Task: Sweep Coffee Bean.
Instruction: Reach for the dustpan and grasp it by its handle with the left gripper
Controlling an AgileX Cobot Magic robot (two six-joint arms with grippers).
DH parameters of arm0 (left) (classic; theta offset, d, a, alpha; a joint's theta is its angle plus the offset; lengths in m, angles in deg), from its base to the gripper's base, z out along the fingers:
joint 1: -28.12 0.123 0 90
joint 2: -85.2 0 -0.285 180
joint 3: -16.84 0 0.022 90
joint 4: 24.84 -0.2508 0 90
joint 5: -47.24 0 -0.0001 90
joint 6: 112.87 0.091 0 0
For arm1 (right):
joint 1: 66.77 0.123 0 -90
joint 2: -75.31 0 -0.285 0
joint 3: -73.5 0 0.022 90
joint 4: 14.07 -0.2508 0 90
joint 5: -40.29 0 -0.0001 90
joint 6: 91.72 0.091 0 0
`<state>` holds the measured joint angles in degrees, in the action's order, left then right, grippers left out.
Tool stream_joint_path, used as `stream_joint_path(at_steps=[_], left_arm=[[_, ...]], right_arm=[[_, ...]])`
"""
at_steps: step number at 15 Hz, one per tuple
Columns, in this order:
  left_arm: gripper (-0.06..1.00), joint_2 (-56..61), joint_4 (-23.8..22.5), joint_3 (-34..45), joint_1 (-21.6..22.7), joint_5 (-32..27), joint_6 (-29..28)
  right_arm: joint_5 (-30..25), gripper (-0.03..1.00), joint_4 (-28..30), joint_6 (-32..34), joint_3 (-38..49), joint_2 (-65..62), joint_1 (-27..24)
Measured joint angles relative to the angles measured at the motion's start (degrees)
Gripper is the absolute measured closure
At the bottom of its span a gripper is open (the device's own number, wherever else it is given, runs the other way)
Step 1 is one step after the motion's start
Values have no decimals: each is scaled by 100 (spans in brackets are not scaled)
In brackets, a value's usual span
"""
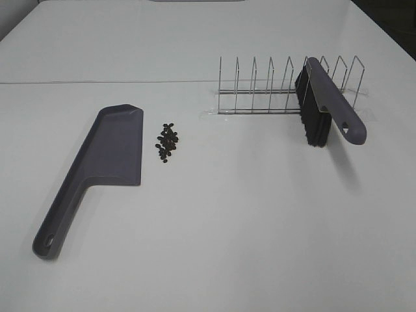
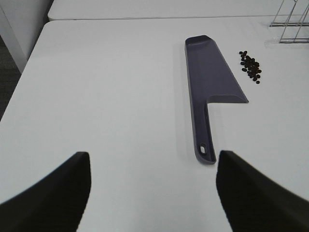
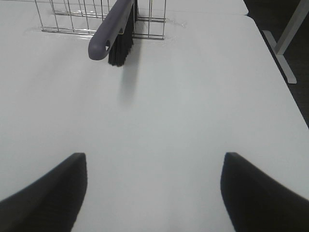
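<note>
A small cluster of dark coffee beans (image 1: 168, 143) lies on the white table just right of the grey-purple dustpan (image 1: 104, 162). Both also show in the left wrist view: beans (image 2: 250, 66), dustpan (image 2: 208, 87). A grey-purple brush (image 1: 328, 104) with black bristles rests in a wire rack (image 1: 279, 88); it also shows in the right wrist view (image 3: 113, 29). My left gripper (image 2: 152, 193) is open and empty, back from the dustpan's handle end. My right gripper (image 3: 153, 193) is open and empty, back from the brush. Neither gripper shows in the exterior high view.
The wire rack (image 3: 72, 17) stands at the back right of the table. A table seam (image 1: 97, 82) runs across behind the dustpan. The table's right edge (image 3: 280, 82) and a table leg on the floor (image 3: 287, 43) show in the right wrist view.
</note>
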<state>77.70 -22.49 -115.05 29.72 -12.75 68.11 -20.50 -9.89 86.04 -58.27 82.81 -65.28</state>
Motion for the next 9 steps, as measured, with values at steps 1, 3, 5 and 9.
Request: stream_joint_path(at_steps=[1, 3, 5, 9], left_arm=[[25, 0, 0, 0, 0, 0, 0], [25, 0, 0, 0, 0, 0, 0], [25, 0, 0, 0, 0, 0, 0], [25, 0, 0, 0, 0, 0, 0]], right_arm=[[0, 22, 0, 0, 0, 0, 0], [0, 22, 0, 0, 0, 0, 0], [0, 22, 0, 0, 0, 0, 0], [0, 22, 0, 0, 0, 0, 0]])
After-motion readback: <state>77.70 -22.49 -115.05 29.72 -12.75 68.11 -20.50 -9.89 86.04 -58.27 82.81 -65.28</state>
